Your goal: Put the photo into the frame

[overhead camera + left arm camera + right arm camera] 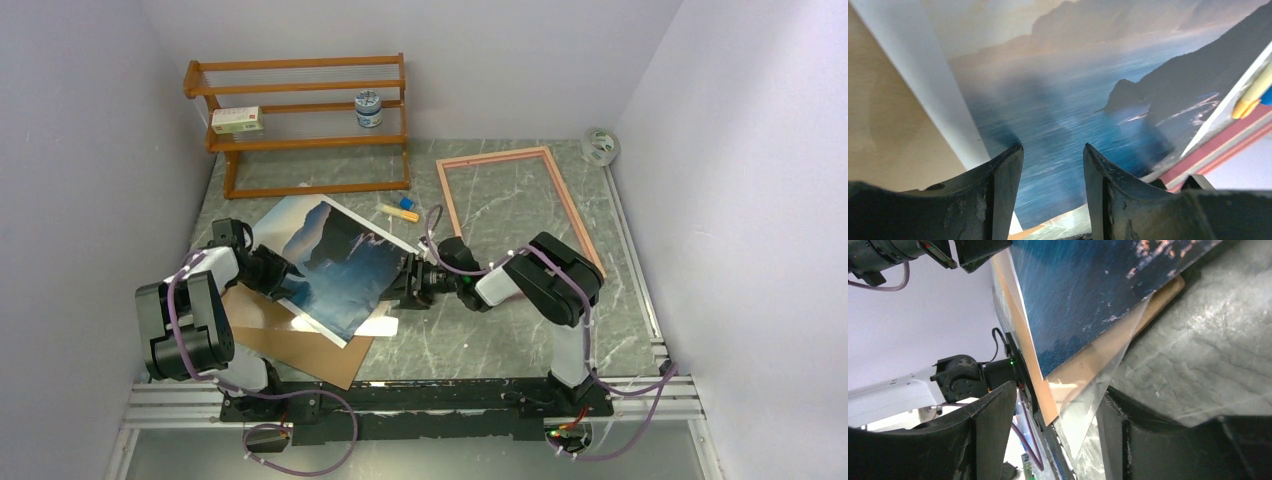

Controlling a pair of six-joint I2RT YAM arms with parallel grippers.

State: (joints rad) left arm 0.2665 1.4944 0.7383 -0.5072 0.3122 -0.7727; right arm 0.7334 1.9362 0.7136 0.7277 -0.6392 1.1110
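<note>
Photo (335, 262) lies face up at left-centre of the worktop (480, 345), overlapping a brown hardboard sheet (300, 350) and clear film (1083, 410). Frame (495, 154) lies flat at far right, well apart. A yellow-blue stick (400, 208) lies between them. Left jaws parted at photo's left edge, gripping nothing. Right jaws wide open at its right corner.

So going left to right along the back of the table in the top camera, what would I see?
White box on the orange rack → small blue jar → pink frame → roll of tape.
</note>
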